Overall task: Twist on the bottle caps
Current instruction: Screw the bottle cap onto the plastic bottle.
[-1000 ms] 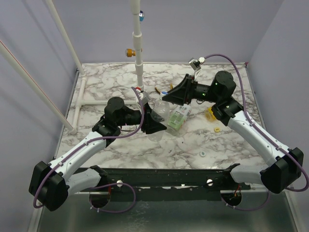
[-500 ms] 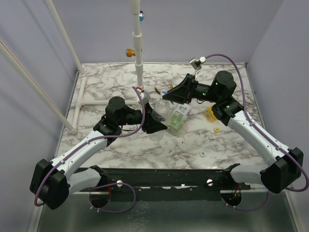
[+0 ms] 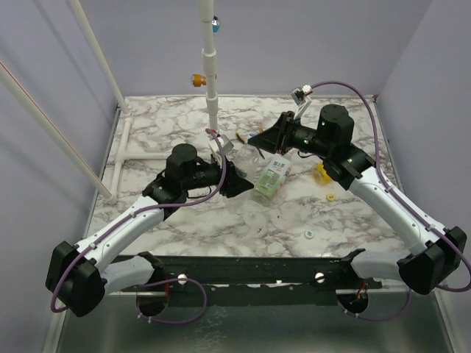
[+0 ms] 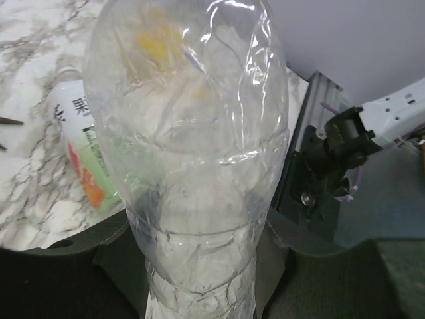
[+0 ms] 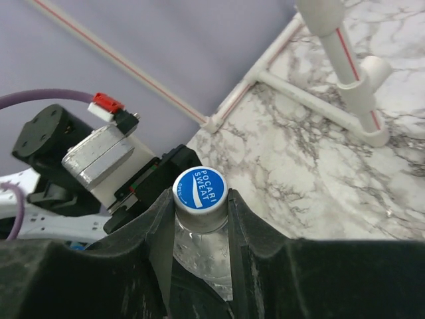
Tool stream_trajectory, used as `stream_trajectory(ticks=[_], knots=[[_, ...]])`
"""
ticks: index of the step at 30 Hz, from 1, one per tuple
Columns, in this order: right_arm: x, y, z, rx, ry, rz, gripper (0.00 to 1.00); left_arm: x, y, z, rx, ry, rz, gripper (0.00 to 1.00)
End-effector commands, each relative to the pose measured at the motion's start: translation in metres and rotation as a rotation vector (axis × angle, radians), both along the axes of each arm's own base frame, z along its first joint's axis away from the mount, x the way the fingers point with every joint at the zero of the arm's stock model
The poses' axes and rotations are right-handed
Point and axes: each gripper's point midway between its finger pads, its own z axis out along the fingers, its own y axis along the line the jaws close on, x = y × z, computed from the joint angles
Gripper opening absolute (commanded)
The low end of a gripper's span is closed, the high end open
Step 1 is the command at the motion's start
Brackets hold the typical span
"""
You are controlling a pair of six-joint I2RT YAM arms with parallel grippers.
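While left gripper (image 4: 199,282) clamps the flimsy-looking clear bottle (image 4: 192,133) low, right gripper (image 5: 200,201) pinches its blue cap (image 5: 199,189), so light squeeze advised.

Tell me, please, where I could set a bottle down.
Bare marble: near centre, between the left arm and the whitish cap, and far left beside the white pipe frame. The middle is crowded: the left pincer grips the clear bottle, the right pincer its blue cap, beside the labelled bottle.
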Motion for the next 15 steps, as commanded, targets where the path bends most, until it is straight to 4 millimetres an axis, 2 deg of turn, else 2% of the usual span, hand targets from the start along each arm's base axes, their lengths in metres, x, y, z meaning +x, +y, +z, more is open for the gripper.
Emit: stream_trajectory(ticks=[1,8,12,13,15], knots=[[0.009,-0.009,-0.010,-0.132,0.025,-0.186,0.04,0.047,0.015,0.002,0.107,-0.063,0.269,0.00],[0.028,-0.012,-0.031,-0.314,0.095,-0.423,0.00,0.068,0.020,-0.002,0.225,-0.144,0.465,0.00],[0.032,-0.009,-0.036,-0.343,0.116,-0.465,0.01,0.074,0.022,0.000,0.258,-0.175,0.526,0.00],[0.033,-0.009,-0.037,-0.342,0.120,-0.465,0.05,0.074,0.022,-0.001,0.263,-0.177,0.523,0.00],[0.031,-0.006,-0.031,-0.317,0.105,-0.448,0.27,0.072,0.023,-0.003,0.278,-0.180,0.512,0.00]])
